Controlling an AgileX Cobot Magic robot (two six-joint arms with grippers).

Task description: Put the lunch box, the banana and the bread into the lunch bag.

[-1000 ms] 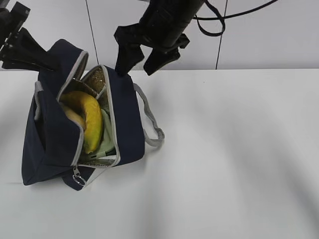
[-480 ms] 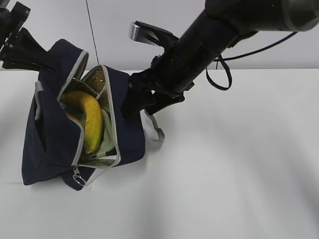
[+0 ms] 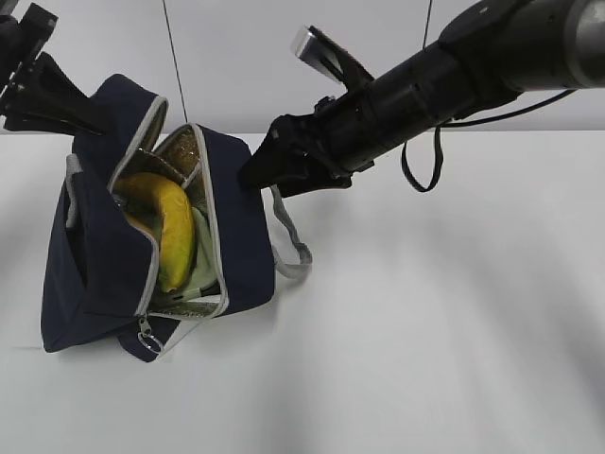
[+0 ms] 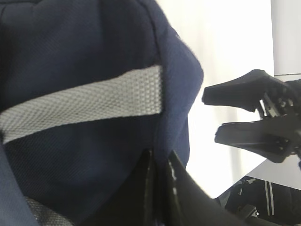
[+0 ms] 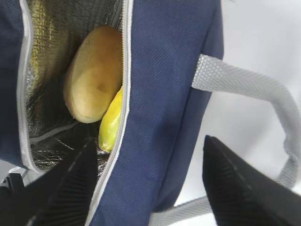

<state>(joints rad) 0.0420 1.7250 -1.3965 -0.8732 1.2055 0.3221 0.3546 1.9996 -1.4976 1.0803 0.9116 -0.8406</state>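
Note:
The navy lunch bag [image 3: 241, 236] lies open on the white table. The yellow banana [image 3: 170, 227] lies in its opening on the sage-green lid of the lunch box [image 3: 203, 257]. The right wrist view shows the golden-brown bread [image 5: 94, 75] inside against the foil lining, with the banana [image 5: 110, 125] below it. My left gripper [image 3: 95, 125] is shut on the navy fabric at the bag's far left top edge [image 4: 160, 157]. My right gripper [image 3: 257, 166] is open and empty; its jaws [image 5: 148, 141] straddle the bag's right side wall [image 5: 169, 94].
A grey strap handle [image 3: 288, 236] lies on the table right of the bag, under my right gripper. Another grey strap [image 4: 80, 106] crosses the bag's side. The metal ring pull [image 3: 146, 339] hangs at the bag's near end. A white wall stands behind the table.
My right arm has swung down from above the bag to its right side wall, jaws staying open. The left gripper and the bag's contents have not moved.

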